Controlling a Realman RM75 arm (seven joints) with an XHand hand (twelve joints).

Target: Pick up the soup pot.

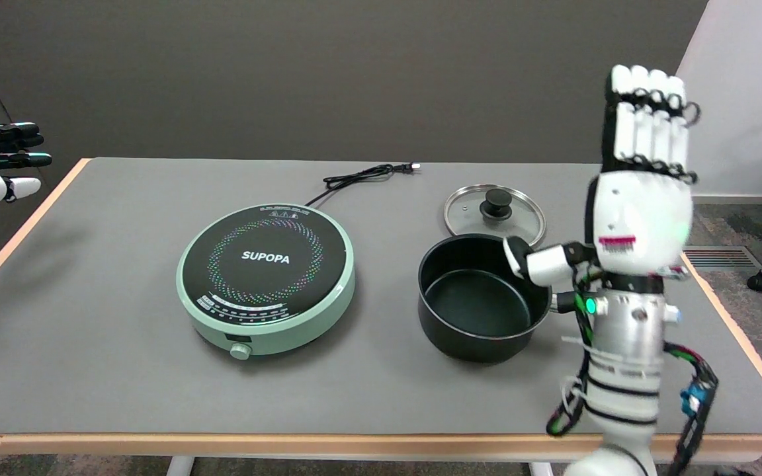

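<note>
Soup pot [480,301] left of upright fingers [649,119]

The right hand [642,198] stands upright with fingers straight just beside the right side of the soup pot [480,297], its thumb reaching over the pot's right rim, and the pot's open mouth is unobstructed from above. Directly behind the pot the glass lid [495,213] lies flat on the table [90,370], touching or nearly touching the back rim, so the far side is crowded. To the left a strip of bare table separates the pot from the green induction cooker [266,277], whose black cord [361,177] trails toward the back edge, while the table in front of the pot lies open to the near edge.
</note>
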